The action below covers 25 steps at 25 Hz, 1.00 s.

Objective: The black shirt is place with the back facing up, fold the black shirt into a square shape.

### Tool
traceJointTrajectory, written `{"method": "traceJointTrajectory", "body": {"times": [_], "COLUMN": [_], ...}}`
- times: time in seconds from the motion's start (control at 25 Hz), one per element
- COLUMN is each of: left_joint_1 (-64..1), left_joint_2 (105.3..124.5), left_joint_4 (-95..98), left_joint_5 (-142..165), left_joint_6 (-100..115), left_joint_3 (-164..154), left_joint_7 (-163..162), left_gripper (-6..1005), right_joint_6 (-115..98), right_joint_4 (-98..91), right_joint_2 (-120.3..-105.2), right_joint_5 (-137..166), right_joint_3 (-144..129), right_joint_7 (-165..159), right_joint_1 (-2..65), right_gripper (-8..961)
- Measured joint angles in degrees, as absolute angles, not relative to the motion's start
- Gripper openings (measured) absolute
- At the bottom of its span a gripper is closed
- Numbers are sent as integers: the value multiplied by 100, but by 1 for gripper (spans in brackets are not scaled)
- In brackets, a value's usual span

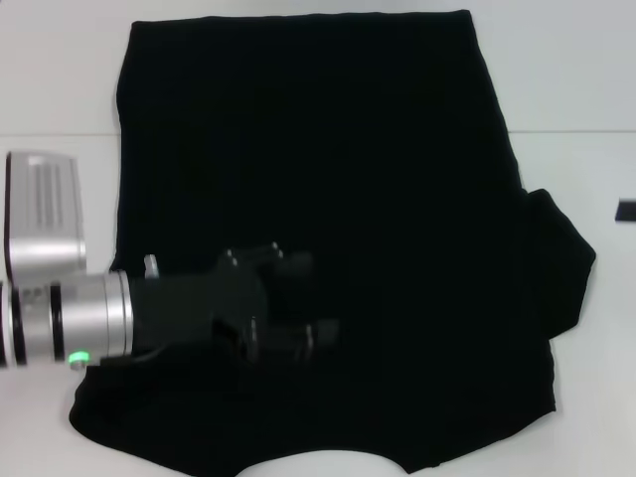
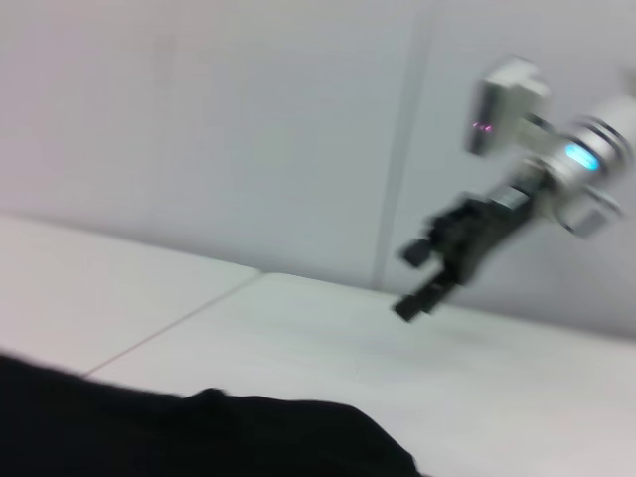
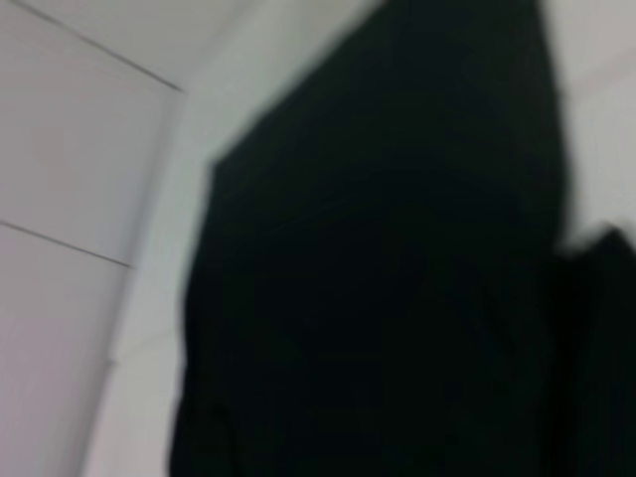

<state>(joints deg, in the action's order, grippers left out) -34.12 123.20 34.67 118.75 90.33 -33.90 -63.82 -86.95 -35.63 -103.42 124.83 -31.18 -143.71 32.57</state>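
Note:
The black shirt (image 1: 328, 179) lies spread flat on the white table (image 1: 60, 79), plain side up, with no lettering showing. One sleeve (image 1: 558, 260) sticks out at the right. No sleeve shows on the left side. My left gripper (image 1: 316, 298) reaches in from the left, low over the shirt's lower left part, with its fingers apart and nothing between them. The shirt's edge shows in the left wrist view (image 2: 199, 437) and fills the right wrist view (image 3: 397, 278). My right gripper (image 2: 409, 280) shows far off in the left wrist view, raised above the table, fingers apart and empty.
A small dark part of my right gripper shows at the head view's right edge. Bare white table (image 1: 576, 89) runs along the far and right sides of the shirt. A pale wall (image 2: 199, 119) stands behind the table.

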Motion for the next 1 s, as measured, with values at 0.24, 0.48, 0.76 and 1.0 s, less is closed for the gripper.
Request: {"method": "traceJointTrajectory", "body": {"times": [0.24, 0.48, 0.76, 1.0], "left_joint_1": [-3236, -3242, -3264, -3281], "left_joint_2": [12407, 12404, 12397, 12399], "left_joint_4": [3628, 3600, 3615, 3598], "left_joint_5": [11839, 11745, 11678, 11666], "left_joint_6": [9235, 9254, 9217, 9177], "left_joint_3": [-3488, -3462, -3459, -3457], "left_joint_7": [-5900, -5937, -6068, -6065], "left_gripper": [859, 860, 860, 860], "right_joint_6": [-8648, -8133, -7608, -7315], "right_joint_4": [-3592, -3351, -3162, -3050], "right_joint_2": [-10298, -10458, -10594, -10679], "right_joint_5": [13621, 14259, 14273, 14274], "right_joint_3": [-3121, -3225, -3472, -3480], "right_joint_7": [-15079, -15106, -15081, -15033], "right_joint_1": [3569, 3940, 4050, 4111], "right_gripper": [864, 863, 862, 861]}}
